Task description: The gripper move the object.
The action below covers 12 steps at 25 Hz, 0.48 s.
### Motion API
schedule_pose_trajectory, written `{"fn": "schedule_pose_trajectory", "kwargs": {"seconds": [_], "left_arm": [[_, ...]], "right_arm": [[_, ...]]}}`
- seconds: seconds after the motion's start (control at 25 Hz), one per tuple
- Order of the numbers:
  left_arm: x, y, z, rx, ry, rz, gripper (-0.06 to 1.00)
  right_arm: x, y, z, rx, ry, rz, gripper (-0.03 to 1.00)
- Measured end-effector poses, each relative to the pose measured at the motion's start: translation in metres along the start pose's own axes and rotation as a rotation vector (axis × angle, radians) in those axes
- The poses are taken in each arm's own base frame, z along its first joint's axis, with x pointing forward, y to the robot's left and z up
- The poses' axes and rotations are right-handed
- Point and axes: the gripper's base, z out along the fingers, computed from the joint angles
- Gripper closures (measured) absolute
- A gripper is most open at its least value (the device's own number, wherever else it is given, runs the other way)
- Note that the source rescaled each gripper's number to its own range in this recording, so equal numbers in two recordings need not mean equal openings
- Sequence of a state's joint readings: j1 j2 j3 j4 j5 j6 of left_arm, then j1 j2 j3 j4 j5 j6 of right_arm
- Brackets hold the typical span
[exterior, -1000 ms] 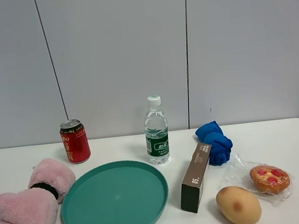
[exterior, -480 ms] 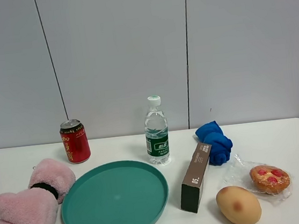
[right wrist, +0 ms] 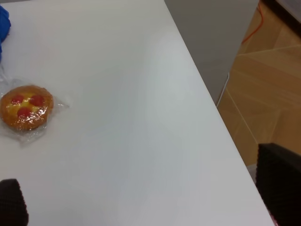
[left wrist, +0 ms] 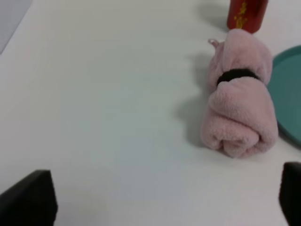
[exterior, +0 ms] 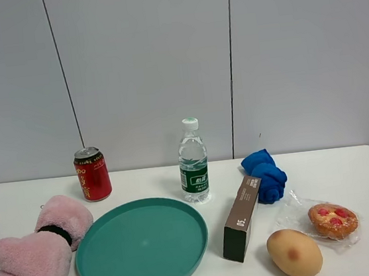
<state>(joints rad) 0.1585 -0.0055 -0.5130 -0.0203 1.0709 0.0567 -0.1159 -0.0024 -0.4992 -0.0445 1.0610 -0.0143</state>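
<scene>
The long slim dark brown box (exterior: 242, 218) with a white label lies flat on the white table (exterior: 348, 166), between the teal plate (exterior: 141, 247) and the blue cloth (exterior: 265, 173). It shows in neither wrist view. Neither arm shows in the exterior high view. My left gripper (left wrist: 160, 200) is open and empty above bare table beside the pink towel roll (left wrist: 240, 113), far from the box. My right gripper (right wrist: 146, 195) is open and empty above the table's right edge, near the wrapped tart (right wrist: 26, 106).
A red can (exterior: 92, 174) and a water bottle (exterior: 193, 161) stand at the back. The pink towel roll (exterior: 37, 253) lies at the left. A potato-like item (exterior: 294, 253) and the wrapped tart (exterior: 332, 220) lie at the right front. Wooden floor (right wrist: 263, 84) lies past the table edge.
</scene>
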Motion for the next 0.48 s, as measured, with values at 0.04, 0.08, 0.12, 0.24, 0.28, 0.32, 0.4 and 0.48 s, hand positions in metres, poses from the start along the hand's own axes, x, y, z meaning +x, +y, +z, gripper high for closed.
{"fn": "schedule_pose_trajectory", "kwargs": {"seconds": [0.04, 0.08, 0.12, 0.24, 0.28, 0.32, 0.4, 0.48], "left_arm": [[-0.0003, 0.0, 0.0, 0.0, -0.003, 0.0, 0.01], [-0.0005, 0.0, 0.0, 0.0, -0.005, -0.002, 0.01], [-0.0006, 0.0, 0.0, 0.0, -0.007, -0.004, 0.01], [-0.0007, 0.0, 0.0, 0.0, -0.008, -0.007, 0.01], [-0.0007, 0.0, 0.0, 0.0, -0.008, -0.008, 0.01], [-0.0007, 0.0, 0.0, 0.0, -0.008, -0.008, 0.01], [-0.0007, 0.0, 0.0, 0.0, -0.008, -0.008, 0.01], [-0.0007, 0.0, 0.0, 0.0, -0.008, -0.008, 0.01]], "right_arm": [[0.0, 0.0, 0.0, 0.0, 0.0, 0.0, -0.03], [0.0, 0.0, 0.0, 0.0, 0.0, 0.0, -0.03], [0.0, 0.0, 0.0, 0.0, 0.0, 0.0, -0.03], [0.0, 0.0, 0.0, 0.0, 0.0, 0.0, -0.03], [0.0, 0.0, 0.0, 0.0, 0.0, 0.0, -0.03], [0.0, 0.0, 0.0, 0.0, 0.0, 0.0, -0.03], [0.0, 0.0, 0.0, 0.0, 0.0, 0.0, -0.03], [0.0, 0.0, 0.0, 0.0, 0.0, 0.0, -0.03]]}}
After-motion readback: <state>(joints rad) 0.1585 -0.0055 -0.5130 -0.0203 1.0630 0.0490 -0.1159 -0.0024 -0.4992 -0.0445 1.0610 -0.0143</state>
